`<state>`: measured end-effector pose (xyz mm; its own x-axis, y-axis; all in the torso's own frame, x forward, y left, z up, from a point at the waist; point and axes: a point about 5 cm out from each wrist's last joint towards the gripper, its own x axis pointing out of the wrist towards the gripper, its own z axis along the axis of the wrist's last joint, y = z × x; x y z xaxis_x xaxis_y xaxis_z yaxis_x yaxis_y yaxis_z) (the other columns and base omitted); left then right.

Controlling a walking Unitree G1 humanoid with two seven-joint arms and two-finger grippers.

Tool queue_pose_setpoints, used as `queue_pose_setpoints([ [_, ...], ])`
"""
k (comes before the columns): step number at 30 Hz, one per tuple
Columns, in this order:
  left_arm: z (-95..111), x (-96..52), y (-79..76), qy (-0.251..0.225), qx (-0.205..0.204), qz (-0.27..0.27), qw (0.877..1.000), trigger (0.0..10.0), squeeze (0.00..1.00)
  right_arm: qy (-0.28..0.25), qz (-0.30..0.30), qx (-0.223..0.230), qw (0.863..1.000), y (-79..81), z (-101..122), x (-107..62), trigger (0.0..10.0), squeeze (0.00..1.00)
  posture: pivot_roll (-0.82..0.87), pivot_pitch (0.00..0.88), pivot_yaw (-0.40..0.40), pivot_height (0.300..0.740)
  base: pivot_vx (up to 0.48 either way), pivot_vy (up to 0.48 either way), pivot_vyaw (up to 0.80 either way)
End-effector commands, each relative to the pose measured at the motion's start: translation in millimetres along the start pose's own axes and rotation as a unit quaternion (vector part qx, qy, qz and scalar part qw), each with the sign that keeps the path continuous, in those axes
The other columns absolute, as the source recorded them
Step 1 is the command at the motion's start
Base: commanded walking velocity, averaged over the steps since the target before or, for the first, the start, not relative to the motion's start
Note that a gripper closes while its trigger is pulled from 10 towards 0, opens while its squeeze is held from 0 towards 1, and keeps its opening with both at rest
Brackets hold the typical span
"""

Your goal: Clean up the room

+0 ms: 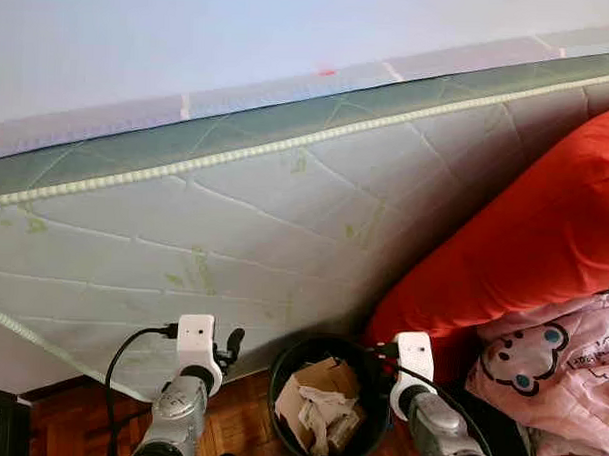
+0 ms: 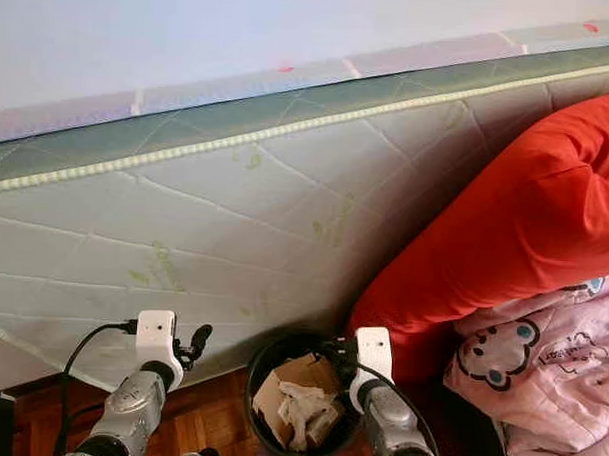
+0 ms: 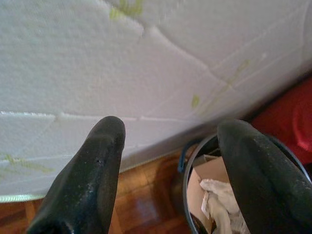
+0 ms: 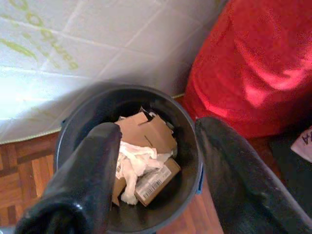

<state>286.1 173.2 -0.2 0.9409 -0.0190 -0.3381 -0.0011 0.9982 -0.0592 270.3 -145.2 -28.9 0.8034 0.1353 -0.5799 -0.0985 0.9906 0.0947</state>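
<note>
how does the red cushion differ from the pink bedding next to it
The red cushion is plain and one solid colour; the pink bedding carries a cartoon animal print. The cushion looks plump and smooth and leans against the mattress; the bedding lies rumpled and lower, in front of it. Both are soft fabric things piled to the robot's right.

The red cushion (image 1: 544, 236) runs off the right edge, and so does the pink cartoon-print fabric (image 1: 565, 372) beneath it. The mattress (image 1: 234, 246) is cropped at both sides. The box (image 4: 155, 183) label in the black bin (image 4: 187, 146) is too blurred to read.
</note>
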Motion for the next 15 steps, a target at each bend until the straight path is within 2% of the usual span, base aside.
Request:
queue_pose_setpoints([
  [1, -15.8, -6.8, 5.8, 0.037, -0.001, 0.007, 0.999, 10.0, 0.00, 0.027, -0.017, 0.003, 0.999, -7.8, -16.0, -5.2, 10.0, 0.00, 0.10, 0.208, -0.068, 0.740, 0.000, 0.000, 0.00],
  [3, -28.3, -13.9, 17.6, 0.068, 0.000, 0.027, 0.997, 10.0, 0.00, 0.040, -0.059, 0.023, 0.997, -24.5, -27.3, -11.9, 10.0, 0.00, 0.09, 0.206, -0.064, 0.740, 0.000, 0.000, 0.00],
  [5, -35.7, -18.9, 22.9, 0.084, 0.001, 0.035, 0.996, 10.0, 0.00, 0.047, -0.081, 0.033, 0.995, -35.0, -33.3, -16.4, 10.0, 0.00, 0.09, 0.204, -0.061, 0.740, 0.000, 0.000, 0.00],
  [8, -38.9, -20.9, 24.5, 0.091, 0.005, 0.037, 0.995, 10.0, 0.00, 0.051, -0.088, 0.035, 0.994, -38.9, -35.9, -18.2, 10.0, 0.00, 0.09, 0.204, -0.061, 0.740, 0.000, 0.000, 0.00],
  [11, -54.3, -32.0, 31.0, 0.120, 0.012, 0.045, 0.992, 10.0, 0.00, 0.073, -0.122, 0.047, 0.989, -60.4, -53.0, -31.3, 10.0, 0.00, 0.08, 0.203, -0.059, 0.740, 0.000, 0.000, 0.00],
  [15, -60.5, -36.8, 35.0, 0.134, 0.013, 0.054, 0.989, 10.0, 0.00, 0.088, -0.133, 0.053, 0.986, -68.0, -63.5, -38.4, 10.0, 0.00, 0.08, 0.202, -0.058, 0.740, 0.000, 0.000, 0.00],
])
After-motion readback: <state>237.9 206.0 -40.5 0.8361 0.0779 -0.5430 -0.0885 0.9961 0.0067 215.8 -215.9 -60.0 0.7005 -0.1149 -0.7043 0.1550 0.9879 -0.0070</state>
